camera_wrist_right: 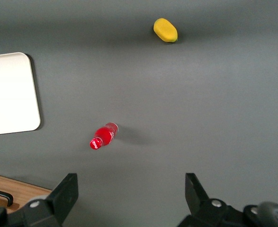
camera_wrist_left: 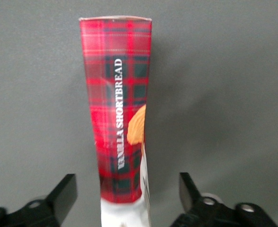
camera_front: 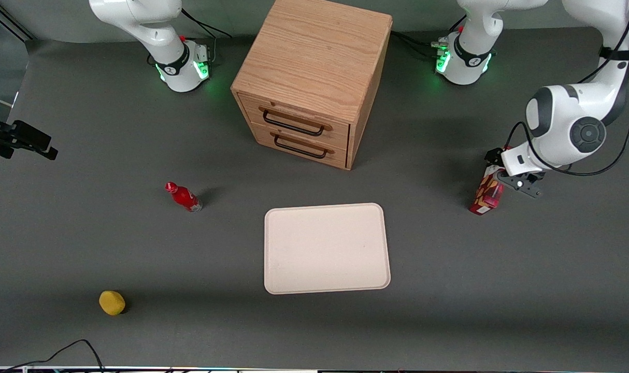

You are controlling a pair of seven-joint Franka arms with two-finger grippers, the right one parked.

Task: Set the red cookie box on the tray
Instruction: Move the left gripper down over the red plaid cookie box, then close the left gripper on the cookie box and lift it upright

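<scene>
The red cookie box (camera_front: 485, 197) stands on end on the grey table toward the working arm's end, well apart from the tray (camera_front: 325, 248). In the left wrist view the box (camera_wrist_left: 117, 94) shows red tartan, a cookie picture and a white end panel. My left gripper (camera_front: 495, 178) is at the box's upper end. It is open (camera_wrist_left: 127, 183): the two black fingers (camera_wrist_left: 65, 189) stand either side of the box with a gap on each side. The cream-white tray lies flat in the middle of the table, nearer the front camera than the drawer cabinet, with nothing on it.
A wooden two-drawer cabinet (camera_front: 312, 77) stands farther from the front camera than the tray. A small red bottle (camera_front: 184, 197) and a yellow lump (camera_front: 112, 302) lie toward the parked arm's end. A black cable (camera_front: 81, 347) lies at the table's near edge.
</scene>
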